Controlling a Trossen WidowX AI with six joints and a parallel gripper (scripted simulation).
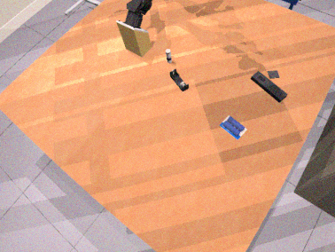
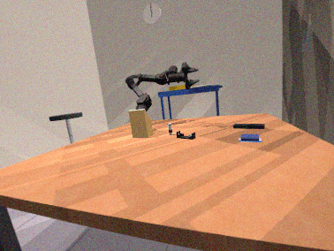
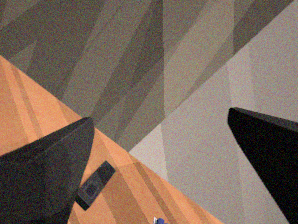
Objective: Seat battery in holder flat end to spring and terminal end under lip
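1. At the far left of the exterior view, a grey stand with a flat dark top rises beyond the table edge.
2. A tan block with a sloping side and a pale top edge stands on the orange-brown wooden table.
3. Behind the block, the black jointed arm reaches up and then rightward.
4. The small cylindrical battery, white and grey with dark parts, stands upright on the table, outside the holder and near it.
5. Just right of it lies the black, trough-shaped holder with raised ends, with no battery seated in it.
6. The black two-fingered gripper is raised well above the table, its fingers spread wide and nothing between them.
7. Farther right are a blue-and-white ribbed object and a long black rectangular bar, lying apart.
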